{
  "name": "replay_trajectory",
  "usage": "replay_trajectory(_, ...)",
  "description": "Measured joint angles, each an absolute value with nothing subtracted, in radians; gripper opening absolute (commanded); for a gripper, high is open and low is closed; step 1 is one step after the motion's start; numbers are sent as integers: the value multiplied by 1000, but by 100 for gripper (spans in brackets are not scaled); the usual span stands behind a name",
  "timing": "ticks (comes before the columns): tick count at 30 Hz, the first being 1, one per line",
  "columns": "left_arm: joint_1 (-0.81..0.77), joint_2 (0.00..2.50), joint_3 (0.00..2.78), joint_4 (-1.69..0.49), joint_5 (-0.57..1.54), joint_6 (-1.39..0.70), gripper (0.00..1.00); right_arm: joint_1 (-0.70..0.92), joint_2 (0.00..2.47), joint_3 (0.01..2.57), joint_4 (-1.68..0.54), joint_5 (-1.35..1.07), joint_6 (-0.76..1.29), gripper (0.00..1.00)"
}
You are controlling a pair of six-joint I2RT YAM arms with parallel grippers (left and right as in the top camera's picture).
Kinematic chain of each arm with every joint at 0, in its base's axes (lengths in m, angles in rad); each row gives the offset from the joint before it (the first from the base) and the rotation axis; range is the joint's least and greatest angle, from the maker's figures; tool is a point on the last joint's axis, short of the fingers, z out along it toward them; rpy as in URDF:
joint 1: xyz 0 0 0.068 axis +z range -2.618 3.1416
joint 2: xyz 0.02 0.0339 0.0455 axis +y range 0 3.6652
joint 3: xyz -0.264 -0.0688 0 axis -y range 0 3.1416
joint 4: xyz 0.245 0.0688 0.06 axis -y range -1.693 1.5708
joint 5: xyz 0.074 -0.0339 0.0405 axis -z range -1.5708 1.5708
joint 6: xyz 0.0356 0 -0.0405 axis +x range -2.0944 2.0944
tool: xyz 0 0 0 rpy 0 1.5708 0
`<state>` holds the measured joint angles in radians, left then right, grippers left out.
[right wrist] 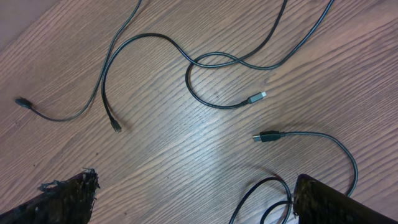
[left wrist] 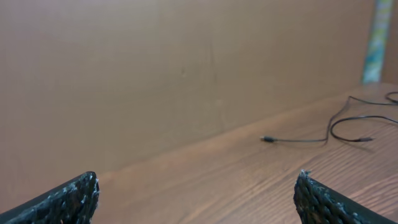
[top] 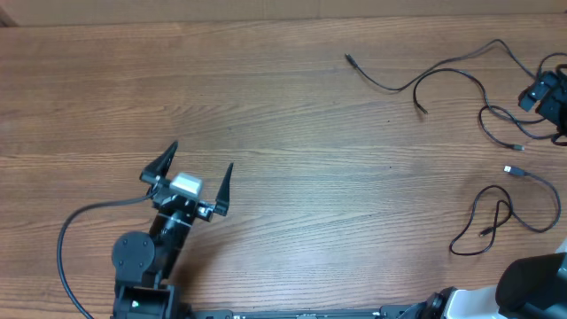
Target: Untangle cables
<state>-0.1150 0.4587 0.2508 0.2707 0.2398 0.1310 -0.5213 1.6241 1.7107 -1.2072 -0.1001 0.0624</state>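
Observation:
Several thin black cables lie spread loose on the right half of the wooden table. One long cable (top: 443, 71) runs from a plug end at the far middle toward the right edge. Another cable (top: 532, 208), with a silvery plug, loops near the front right. My right gripper (top: 547, 97) hovers above them at the right edge. In the right wrist view it (right wrist: 193, 193) is open and empty, above a silvery plug (right wrist: 258, 96), a black plug (right wrist: 267, 137) and a cable loop (right wrist: 273, 196) beside its right finger. My left gripper (top: 195, 173) is open and empty, far left of the cables.
The left wrist view shows my open left gripper (left wrist: 196, 193) over bare wood, a cable end (left wrist: 267, 139) far ahead and a brown wall behind. The left arm's thick black wire (top: 66, 239) curves at the front left. The right arm's base (top: 532, 283) sits at the front right.

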Motion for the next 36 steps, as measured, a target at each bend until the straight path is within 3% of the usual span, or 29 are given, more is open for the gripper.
replay_trajectory(10,-91,263,41,294,156,54,100,-521,1624,1711,-1208,-101,62,100)
replay_trajectory(28,-91,41,9,-75,35,-10,99,-521,1624,1711,-1208,-101,62,100)
replay_trajectory(36,-91,16,9,-76,21,-9,100,-521,1624,1711,-1208,-101,62,100)
